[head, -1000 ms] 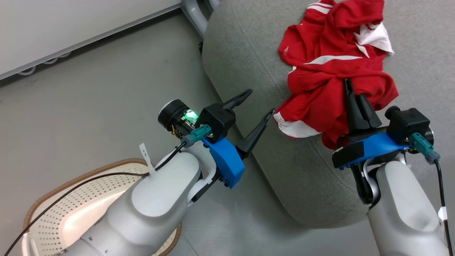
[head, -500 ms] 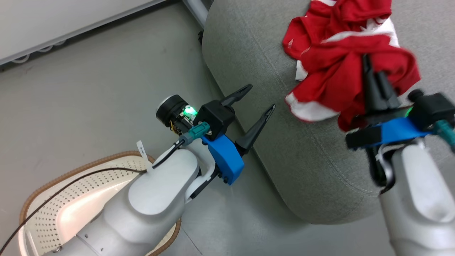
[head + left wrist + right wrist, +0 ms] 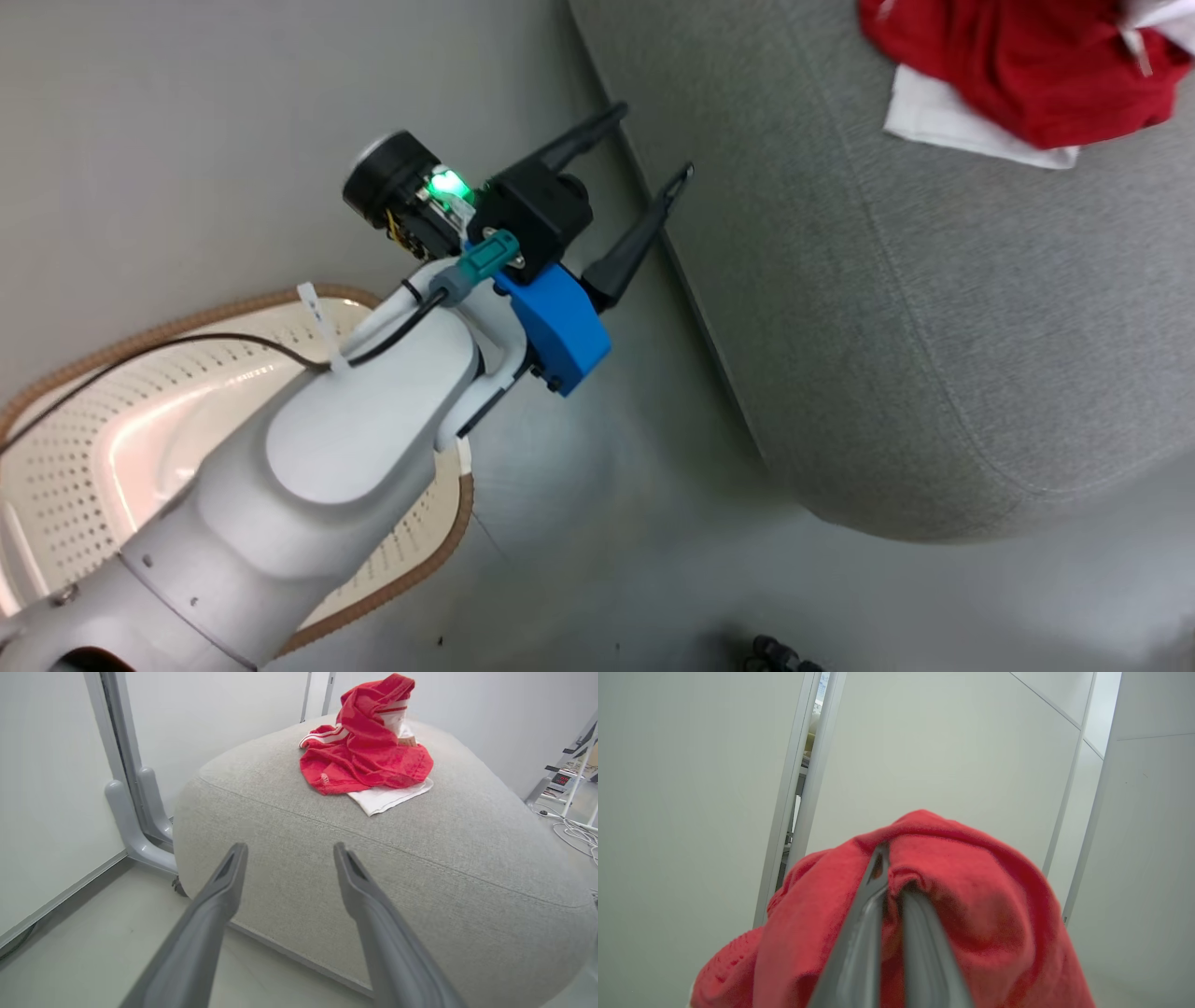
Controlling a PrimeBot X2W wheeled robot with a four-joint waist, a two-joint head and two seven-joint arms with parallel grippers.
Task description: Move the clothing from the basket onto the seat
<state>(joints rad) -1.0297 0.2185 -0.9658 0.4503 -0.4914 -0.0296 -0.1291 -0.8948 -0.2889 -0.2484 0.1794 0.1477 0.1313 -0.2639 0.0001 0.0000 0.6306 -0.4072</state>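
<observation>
Far left: basket [image 3: 233, 308] on the floor [image 3: 233, 140]. The perforated inside that shows holds no red fabric, but the pale forearm [image 3: 345, 448] covers much of it, so emptiness is not confirmed. Next right: left gripper [image 3: 653, 140] hangs over the floor just beside the near edge of the seat [image 3: 934, 327], jaws spread wide and nothing between them. The left wrist view agrees, with the gap of the left gripper [image 3: 288, 847] aimed at the side of the seat [image 3: 420, 868]. Further right: clothing [image 3: 369, 760] heaped on top of the seat, well back from the near edge. A white panel sticks out under the red, and one part of the heap stands up in a peak. Far right: right gripper [image 3: 892, 877] is clamped tight on a fold of the clothing [image 3: 994, 914], red fabric draped over both fingers, pale wall panels [image 3: 948, 742] behind. Cannot tell whether the held piece touches the seat. Judged step: lifting of a fold from the heap on the seat, release not yet made. Next move likely calls for lowering the held fold onto the heap or bare cushion, opening the jaws, and backing straight out along the fingers. Risk: draped fabric may cling to the fingers and be dragged off.
</observation>
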